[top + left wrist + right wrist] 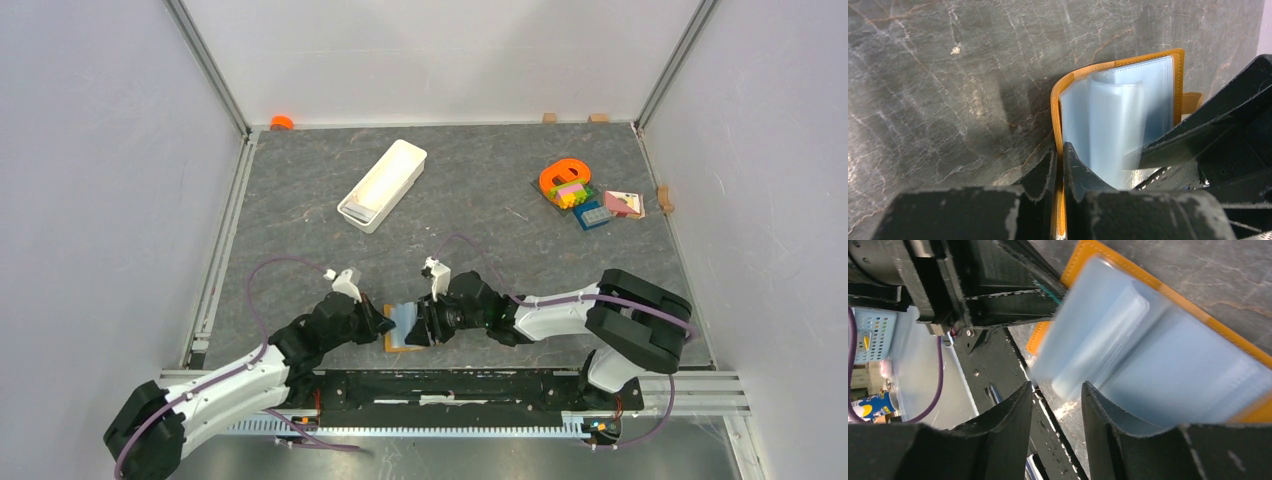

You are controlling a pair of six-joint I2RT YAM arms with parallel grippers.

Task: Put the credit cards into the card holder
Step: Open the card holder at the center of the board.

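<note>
Pinches holder [1118, 115] by its stiffer orange cover [1054, 110] in clamped left claw [1060, 160], right claw [1057, 400] slightly parted, apparently empty, at likely limp, slippery sleeves [1148, 365].

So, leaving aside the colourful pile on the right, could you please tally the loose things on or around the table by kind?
Card holder: 1
White tray: 1
Small wooden blocks: 3
Small orange item: 1
Total: 6
</note>
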